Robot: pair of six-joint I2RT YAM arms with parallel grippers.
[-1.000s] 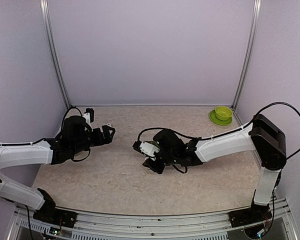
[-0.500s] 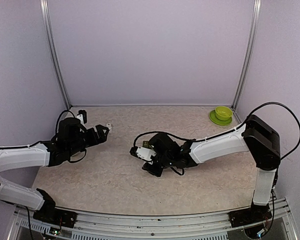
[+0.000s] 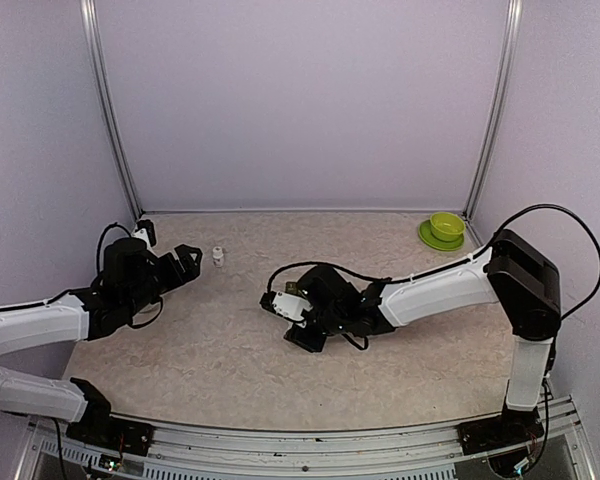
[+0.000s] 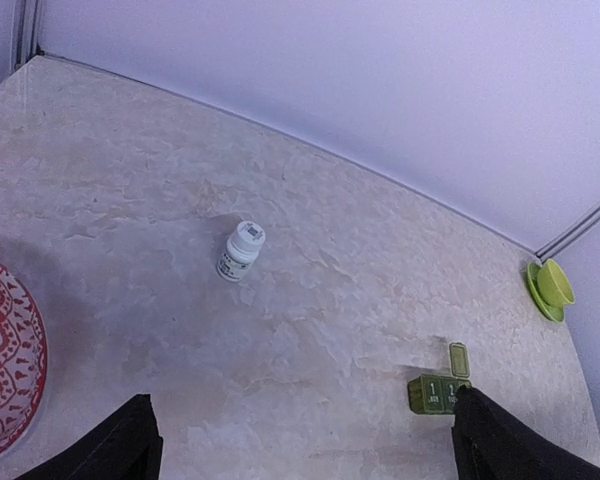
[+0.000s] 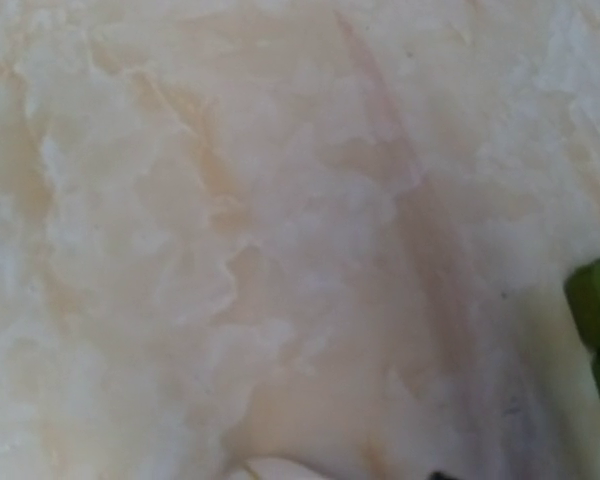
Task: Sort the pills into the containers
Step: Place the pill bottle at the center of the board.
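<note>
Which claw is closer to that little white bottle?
Left. The left claw is close by, facing the bottle; the right claw is farther off, near the middle of the table.

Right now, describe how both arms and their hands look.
The left arm and right arm are white shells with black joints. The left hand is black with two blunt fingers; the right hand looks black too. Thin black cables loop beside each arm, the right one arching over a boxy black joint. No markings are legible.
</note>
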